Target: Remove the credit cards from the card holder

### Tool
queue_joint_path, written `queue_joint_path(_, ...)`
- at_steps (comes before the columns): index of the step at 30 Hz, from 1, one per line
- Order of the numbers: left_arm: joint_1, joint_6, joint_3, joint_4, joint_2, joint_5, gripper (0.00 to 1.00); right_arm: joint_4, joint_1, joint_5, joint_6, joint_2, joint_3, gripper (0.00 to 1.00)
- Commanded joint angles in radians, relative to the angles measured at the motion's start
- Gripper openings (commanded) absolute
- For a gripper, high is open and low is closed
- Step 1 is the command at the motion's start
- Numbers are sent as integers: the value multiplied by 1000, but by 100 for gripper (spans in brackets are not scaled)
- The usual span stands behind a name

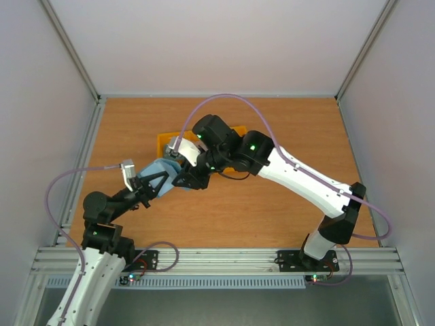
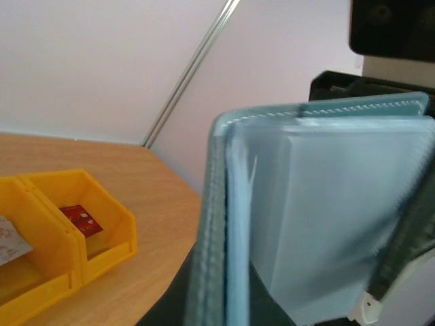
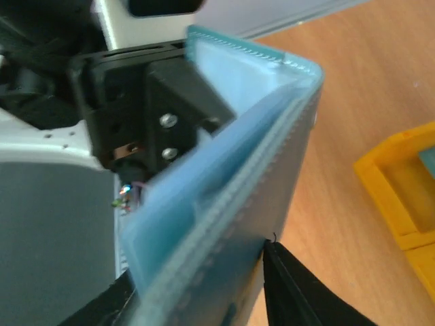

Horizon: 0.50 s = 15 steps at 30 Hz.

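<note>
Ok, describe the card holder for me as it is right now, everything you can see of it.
The card holder is a dusty-blue, soft-looking bi-fold with stitched edges and pale translucent inner sleeves. It is held up on edge between the two arms, apparently off the table, its layers fanned slightly open like a book. The left gripper is shut on it. The right gripper straddles another edge, grip unclear. Whether cards are inside cannot be seen.

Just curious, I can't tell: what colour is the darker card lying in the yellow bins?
The card is red, seen best in the left wrist view.
</note>
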Motion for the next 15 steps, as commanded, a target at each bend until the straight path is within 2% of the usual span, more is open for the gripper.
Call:
queue_joint_path(1,0,-5,-19,61,-22,18,0,26,-52,-176,-59,-113,-68,45)
queue_joint_path(3,0,-6,-29,79,-33,29,0,76,-112,-219,-57,-190,-137,49)
queue_joint_path(8,0,-5,-31,106,-40,51,0,136,-147,-111,-23,-225,-194,35)
queue_joint_path(10,0,-5,-32,107,-44,52,0,147,-147,-96,0,-205,-190,35)
queue_joint_path(15,0,-4,-32,94,-49,40,0,170,-121,-105,23,-171,-191,56)
